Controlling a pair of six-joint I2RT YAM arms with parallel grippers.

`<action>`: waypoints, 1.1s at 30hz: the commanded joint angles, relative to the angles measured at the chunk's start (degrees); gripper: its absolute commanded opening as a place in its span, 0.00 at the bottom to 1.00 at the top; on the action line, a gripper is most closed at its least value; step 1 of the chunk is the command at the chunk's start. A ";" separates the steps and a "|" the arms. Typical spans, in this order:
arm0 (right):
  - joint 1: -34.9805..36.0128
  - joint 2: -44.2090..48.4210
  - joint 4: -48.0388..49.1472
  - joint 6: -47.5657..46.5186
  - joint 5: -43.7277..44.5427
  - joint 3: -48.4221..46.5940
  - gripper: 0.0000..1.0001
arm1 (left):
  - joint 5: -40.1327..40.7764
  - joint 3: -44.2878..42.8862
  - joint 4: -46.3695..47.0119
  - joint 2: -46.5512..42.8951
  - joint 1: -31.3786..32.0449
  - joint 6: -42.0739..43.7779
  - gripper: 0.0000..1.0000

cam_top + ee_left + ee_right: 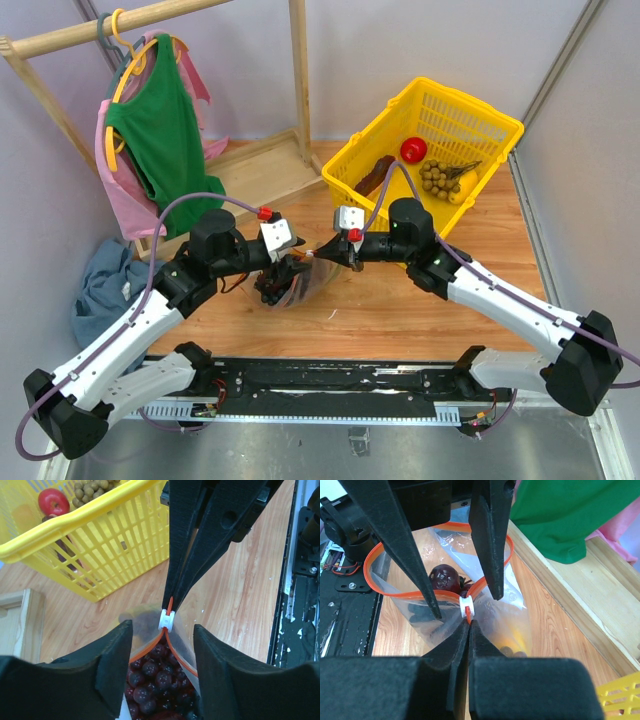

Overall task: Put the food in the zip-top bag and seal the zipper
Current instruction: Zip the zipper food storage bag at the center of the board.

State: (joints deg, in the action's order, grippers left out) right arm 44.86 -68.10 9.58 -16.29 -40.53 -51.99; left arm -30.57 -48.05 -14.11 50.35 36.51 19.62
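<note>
Right gripper (469,622) pinched shut on the red-orange zipper (366,572) beside its white slider (466,606), left gripper (162,630) spread open astride the floppy, slippery zip-top bag (520,610) at centre frame, so I'd grab that stiffer strip, not the film.

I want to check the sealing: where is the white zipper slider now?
In the left wrist view the white slider sits mid-frame on the zipper, at the tips of the shut right tool, just above the grape bunch.

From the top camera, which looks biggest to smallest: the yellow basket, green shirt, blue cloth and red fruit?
Biggest first:
1. yellow basket
2. green shirt, close to the basket, so unsure
3. blue cloth
4. red fruit
</note>
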 commanded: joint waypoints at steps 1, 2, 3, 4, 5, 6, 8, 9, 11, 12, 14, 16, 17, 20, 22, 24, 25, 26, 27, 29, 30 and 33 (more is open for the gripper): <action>-0.61 2.62 3.68 -0.35 1.39 0.40 0.01 | -1.89 -2.48 2.21 0.58 -0.04 2.06 0.60; -0.57 2.80 3.69 -0.35 1.61 0.49 0.01 | -1.87 -3.08 1.91 0.89 -0.04 2.36 0.60; -0.60 2.94 3.75 -0.30 1.84 0.56 0.01 | -1.87 -3.70 1.74 1.16 -0.04 2.72 0.60; -0.62 3.03 3.96 -0.30 2.01 0.72 0.01 | -1.94 -4.16 1.72 1.38 -0.04 2.98 0.60; -0.62 3.16 4.03 -0.29 2.10 0.80 0.01 | -2.07 -4.50 1.72 1.61 -0.04 3.36 0.60; -0.61 3.27 4.03 -0.29 2.24 0.87 0.01 | -2.14 -4.91 1.72 1.91 -0.04 3.96 0.60; -0.62 3.27 4.12 -0.27 2.58 0.99 0.01 | -2.24 -5.64 1.52 2.52 -0.04 4.69 0.61; -0.67 3.29 4.10 -0.26 2.75 1.07 0.01 | -2.41 -5.95 1.27 2.90 -0.04 5.06 0.61; -0.65 3.44 4.21 -0.28 3.10 1.22 0.01 | -3.20 -6.63 0.35 3.88 -0.04 5.69 0.61; -0.73 3.55 4.26 -0.28 3.29 1.31 0.01 | -3.83 -6.82 -0.15 4.45 -0.04 5.89 0.61; -0.91 3.80 4.57 -0.14 3.59 1.54 0.01 | -5.46 -7.03 -1.42 5.48 -0.04 6.38 0.60; -1.10 3.99 4.81 -0.02 3.62 1.71 0.01 | -6.01 -7.14 -2.40 6.40 -0.04 6.70 0.59; -1.24 4.05 4.97 0.06 3.70 1.79 0.01 | -5.93 -7.14 -2.61 6.69 -0.02 6.86 0.57; -1.38 4.02 5.18 0.33 3.86 1.92 0.01 | -4.71 -7.02 -3.10 7.13 -0.04 7.01 0.49; -1.56 4.06 5.14 0.36 4.05 1.95 0.01 | -4.11 -6.82 -3.12 7.08 -0.04 7.14 0.41; -1.55 4.18 5.18 0.42 3.98 2.06 0.01 | -3.66 -6.62 -3.31 7.05 -0.04 7.17 0.32; -1.66 4.25 5.18 0.41 3.97 2.09 0.01 | -3.30 -6.62 -3.45 7.00 -0.04 7.21 0.26; -1.62 4.16 5.18 0.41 4.02 2.14 0.01 | -2.93 -6.69 -3.59 6.90 -0.04 7.26 0.21; -1.66 4.14 5.06 0.40 4.10 2.13 0.01 | -2.84 -6.77 -3.70 6.73 -0.04 7.28 0.17; -1.82 4.18 4.92 0.39 4.10 2.22 0.01 | -2.88 -6.88 -3.89 6.25 -0.04 7.36 0.09; -1.89 4.20 4.92 0.46 4.11 2.28 0.01 | -2.90 -6.94 -4.03 6.04 -0.04 7.37 0.04; -2.04 3.88 4.95 0.56 4.37 2.11 0.01 | -3.54 -7.20 -4.43 5.59 -0.04 7.38 0.00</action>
State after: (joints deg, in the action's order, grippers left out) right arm 44.21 -65.67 10.90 -16.27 -36.88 -50.15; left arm -33.93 -53.74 -17.50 57.47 36.51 26.74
